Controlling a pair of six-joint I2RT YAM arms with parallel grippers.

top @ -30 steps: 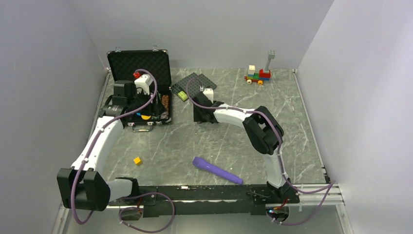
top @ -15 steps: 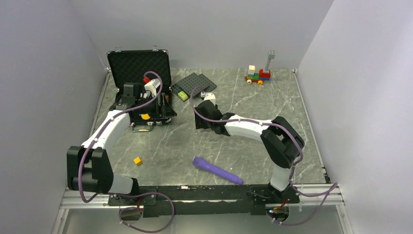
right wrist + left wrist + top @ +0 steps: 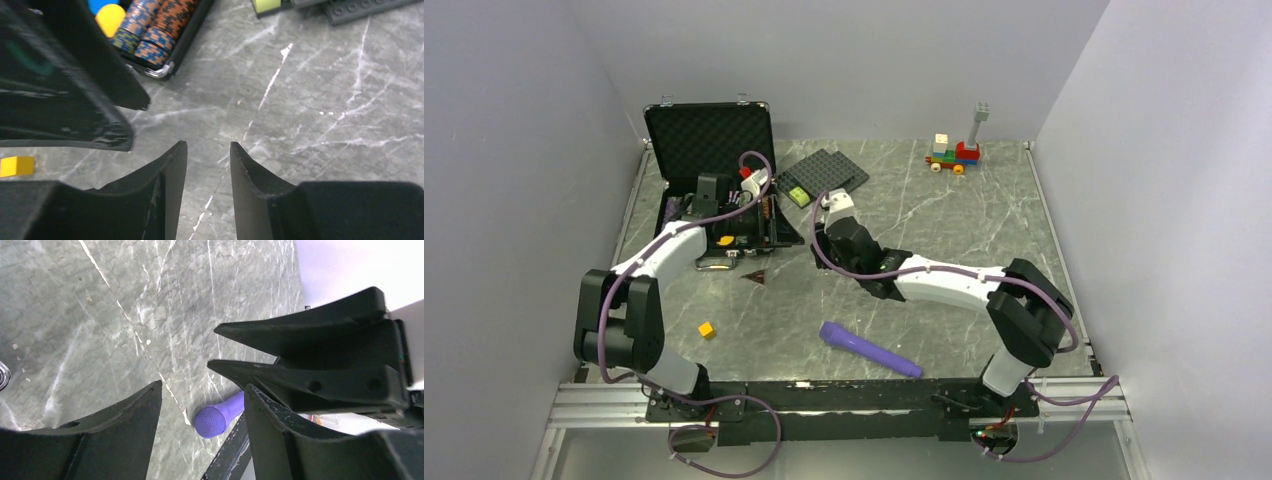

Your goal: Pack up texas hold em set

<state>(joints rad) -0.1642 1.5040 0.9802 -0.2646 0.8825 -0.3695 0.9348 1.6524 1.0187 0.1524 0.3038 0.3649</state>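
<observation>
The black case stands open at the far left, lid upright. Striped chip stacks, a yellow disc and a blue disc lie in its base. A small dark red triangle is in the air above the table just in front of the case. My left gripper hovers at the case's right edge, open and empty. My right gripper hangs close beside it over bare table, its jaws a narrow gap apart with nothing between them. The playing cards are not visible.
A purple cylinder lies near the front edge. A yellow cube sits at the front left. Dark grey studded plates and a green brick lie right of the case. A toy brick train stands at the back right.
My left gripper has shifted a little to the right at the case's right edge. The right gripper has moved towards the case and its jaws have narrowed. The dark red triangle now shows in the air above the table.
</observation>
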